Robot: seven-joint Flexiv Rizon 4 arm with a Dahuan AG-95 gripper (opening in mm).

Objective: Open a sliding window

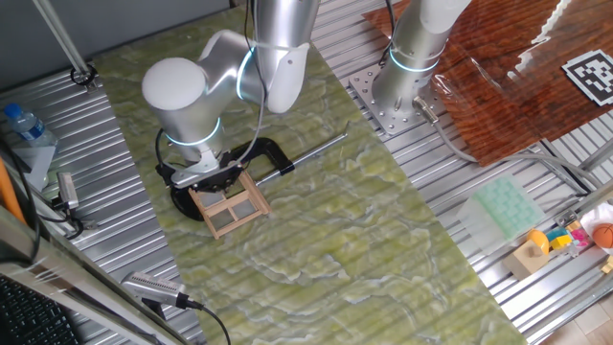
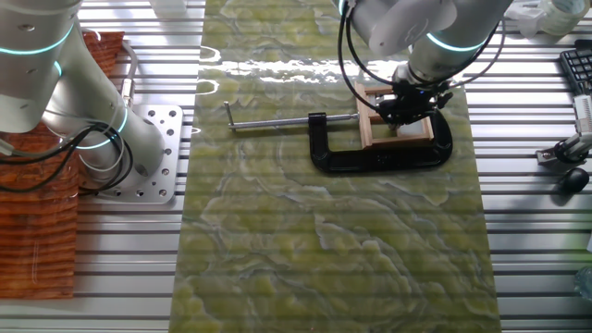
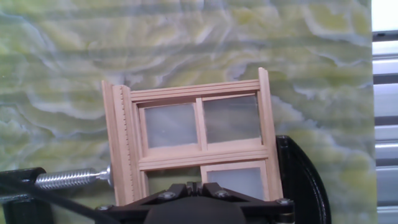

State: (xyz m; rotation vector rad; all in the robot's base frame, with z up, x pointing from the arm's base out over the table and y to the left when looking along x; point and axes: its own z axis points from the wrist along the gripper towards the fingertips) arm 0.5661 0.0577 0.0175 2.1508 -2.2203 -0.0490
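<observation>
The sliding window is a small tan wood frame with a cross divider and greyish panes. It is held flat in a black C-clamp on the green marbled mat. It also shows in one fixed view and in the other fixed view. My gripper is right over the window's lower sash, its fingers closed together at the sash's middle divider. The gripper hides the window's top in one fixed view and most of it in the other fixed view.
The clamp's steel screw rod sticks out sideways over the mat; its tip presses the window's left post. A second arm's base stands off the mat. Tools and a bottle lie on the ribbed metal table.
</observation>
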